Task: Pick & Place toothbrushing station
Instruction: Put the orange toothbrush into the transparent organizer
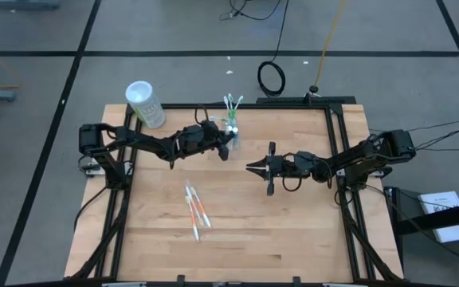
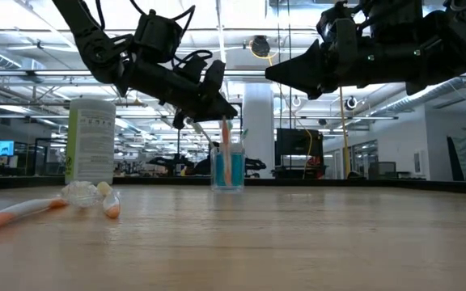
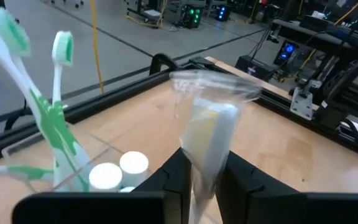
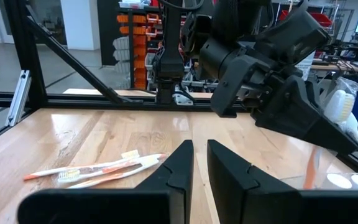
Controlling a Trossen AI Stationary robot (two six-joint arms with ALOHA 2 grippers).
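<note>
4 green brushes (image 1: 233, 102) in cup (image 1: 231, 127), 3 orange brushes (image 1: 197, 209) on counter (image 1: 293, 231). Left claw (image 3: 202, 180) clamped on wrapped brush (image 3: 209, 140); right claw (image 1: 255, 167) nearly together, empty.

Seen level across a wooden table (image 2: 298, 242): a clear plastic cup (image 2: 227, 171) standing upright, blue inside, with an orange toothbrush (image 2: 226, 149) rising from it. Just above the cup, the left gripper (image 2: 205, 105), closed on that orange toothbrush. Higher, apart from it, the right gripper (image 2: 298, 73). Farther left, a white canister (image 2: 91, 140); near it, orange-accented toothbrushes (image 2: 23, 212) lying flat
</note>
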